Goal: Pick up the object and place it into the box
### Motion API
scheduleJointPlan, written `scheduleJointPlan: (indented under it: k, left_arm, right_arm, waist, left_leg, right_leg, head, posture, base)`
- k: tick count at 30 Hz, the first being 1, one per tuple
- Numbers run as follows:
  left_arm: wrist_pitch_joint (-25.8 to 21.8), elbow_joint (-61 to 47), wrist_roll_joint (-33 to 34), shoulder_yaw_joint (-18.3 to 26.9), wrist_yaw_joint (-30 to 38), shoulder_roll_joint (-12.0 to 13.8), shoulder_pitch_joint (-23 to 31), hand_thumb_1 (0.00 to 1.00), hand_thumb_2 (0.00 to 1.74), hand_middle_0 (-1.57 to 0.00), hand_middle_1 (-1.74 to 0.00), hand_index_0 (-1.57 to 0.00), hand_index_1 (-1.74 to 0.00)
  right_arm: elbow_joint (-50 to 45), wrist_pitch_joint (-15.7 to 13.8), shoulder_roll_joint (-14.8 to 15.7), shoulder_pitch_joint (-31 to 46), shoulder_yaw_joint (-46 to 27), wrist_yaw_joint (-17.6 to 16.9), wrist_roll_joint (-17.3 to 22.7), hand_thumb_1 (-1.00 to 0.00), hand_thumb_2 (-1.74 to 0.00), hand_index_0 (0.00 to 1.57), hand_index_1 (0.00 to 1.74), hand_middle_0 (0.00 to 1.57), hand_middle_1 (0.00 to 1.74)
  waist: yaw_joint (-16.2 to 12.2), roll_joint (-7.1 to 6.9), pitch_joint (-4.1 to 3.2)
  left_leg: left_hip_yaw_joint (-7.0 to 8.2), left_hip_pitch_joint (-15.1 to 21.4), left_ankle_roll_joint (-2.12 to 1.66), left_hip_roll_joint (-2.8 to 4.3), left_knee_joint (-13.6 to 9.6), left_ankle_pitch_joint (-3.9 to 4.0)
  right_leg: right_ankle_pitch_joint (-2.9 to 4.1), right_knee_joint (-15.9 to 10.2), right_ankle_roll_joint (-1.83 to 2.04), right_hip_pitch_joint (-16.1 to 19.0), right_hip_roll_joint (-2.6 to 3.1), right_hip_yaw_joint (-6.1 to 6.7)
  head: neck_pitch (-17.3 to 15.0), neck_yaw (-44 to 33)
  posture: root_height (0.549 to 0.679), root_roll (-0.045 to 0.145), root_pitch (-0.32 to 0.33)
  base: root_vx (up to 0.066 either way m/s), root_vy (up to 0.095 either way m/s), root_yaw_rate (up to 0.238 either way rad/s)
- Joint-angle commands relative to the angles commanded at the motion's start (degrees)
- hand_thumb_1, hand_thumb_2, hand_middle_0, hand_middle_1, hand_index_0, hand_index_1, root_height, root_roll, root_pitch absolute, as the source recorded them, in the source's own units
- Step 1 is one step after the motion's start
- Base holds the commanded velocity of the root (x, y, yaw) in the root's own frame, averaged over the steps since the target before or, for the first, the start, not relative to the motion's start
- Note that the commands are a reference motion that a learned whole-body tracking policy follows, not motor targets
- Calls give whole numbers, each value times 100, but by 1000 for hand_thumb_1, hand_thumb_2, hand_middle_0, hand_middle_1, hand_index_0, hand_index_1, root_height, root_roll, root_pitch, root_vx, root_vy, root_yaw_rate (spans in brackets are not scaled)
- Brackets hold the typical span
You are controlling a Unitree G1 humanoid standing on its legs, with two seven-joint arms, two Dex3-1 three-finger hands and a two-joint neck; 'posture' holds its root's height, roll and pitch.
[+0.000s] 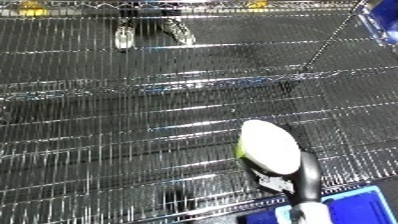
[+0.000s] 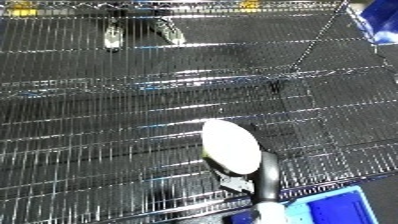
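Gripping pale oval object (image 1: 269, 145), right hand (image 1: 293, 182)

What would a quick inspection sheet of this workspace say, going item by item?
Surface: wire shelf of shiny metal mesh, bare over most of its area.
Job's things: white oval object with a yellow-green edge, held above the shelf; blue bin, only a corner showing at the lower right.
Clutter: nothing seen on the shelf.
Hands: right hand curled round the white oval object from below; left hand not in view.
Cables: nothing seen.
Surroundings: a pair of shoes on the floor seen through the mesh; a blue item at the upper right edge, unclear what.
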Motion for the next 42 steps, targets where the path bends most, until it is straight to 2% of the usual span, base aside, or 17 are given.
scheduleJointPlan:
  k: [8,18,23,28,31,35,38,42]
  left_arm:
    - [-56,41,116,110,-11,-197,173,1000,1740,-1570,-1740,-1570,-1740]
    - [-52,25,212,198,12,-371,342,1000,1740,-1570,-1740,-1570,-1740]
    - [-4,39,200,207,24,-413,417,1000,1740,-1570,-1740,-1570,-1740]
    - [88,97,202,218,6,-447,519,1000,1740,-1570,-1740,-1570,-1740]
    - [98,221,192,204,-35,-462,585,1000,1740,-1570,-1740,-1570,-1740]
    - [80,356,180,176,-89,-503,718,1000,1740,-1570,-1740,-1570,-1740]
    - [39,435,157,157,-139,-539,822,1000,1740,-1570,-1740,-1570,-1740]
    - [7,490,121,155,-219,-587,938,1000,1740,-1570,-1740,-1570,-1740]
  right_arm:
    - [-1177,-47,256,687,-302,43,-271,-950,-1653,1492,1653,1492,1653]
    - [-2004,-110,612,1485,-496,188,-326,-950,-1653,1492,1653,1492,1653]
    - [-2267,-164,825,1840,-473,346,-408,-950,-1653,1492,1653,1492,1653]
    - [-2389,-285,952,2258,-467,568,-313,-950,-1653,1492,1653,1492,1653]
    - [-2353,-371,994,2487,-495,690,-196,-950,-1653,1492,1653,1492,1653]
    - [-2289,-437,1037,2825,-548,841,-36,-950,-1653,1492,1653,1492,1653]
    - [-2202,-455,1049,3048,-583,937,64,-950,-1653,1492,1653,1492,1653]
    - [-2113,-451,1034,3319,-627,1030,146,-950,-1653,1492,1653,1492,1653]
  waist:
    - [-197,-161,0]
    - [-377,-330,0]
    - [-466,-405,0]
    - [-553,-475,-1]
    - [-602,-490,-66]
    - [-675,-487,-229]
    - [-726,-469,-324]
    - [-808,-433,-410]
  left_leg:
    - [45,306,-17,74,-66,-35]
    - [56,935,-24,162,-328,-53]
    - [67,1389,-44,219,-592,-30]
    - [71,1959,-81,295,-890,10]
    - [87,2260,-113,354,-1048,27]
    - [133,2594,-157,415,-1245,33]
    - [165,2791,-180,448,-1344,19]
    - [223,2995,-205,482,-1451,12]
  right_leg:
    - [44,-164,17,315,44,42]
    - [104,-511,63,907,45,102]
    - [142,-786,94,1323,57,128]
    - [188,-1128,134,1875,30,148]
    - [214,-1315,159,2174,-19,164]
    - [252,-1579,189,2518,-95,186]
    - [272,-1741,194,2725,-133,203]
    - [284,-1899,192,2920,-162,233]
  head:
    - [-111,-114]
    - [-402,-133]
    - [-751,-88]
    - [-1410,21]
    - [-1917,109]
    - [-2463,237]
    - [-2759,353]
    - [-2894,498]
  posture:
    - [628,39,207]
    - [636,38,154]
    - [643,37,122]
    - [650,40,78]
    - [654,42,56]
    - [659,48,34]
    - [662,53,21]
    - [665,59,7]
  base:
    - [-57,56,-77]
    - [-24,46,-48]
    - [-18,36,-64]
    - [-11,39,-80]
    - [15,33,-91]
    - [27,46,-122]
    - [39,45,-115]
    - [42,50,-117]
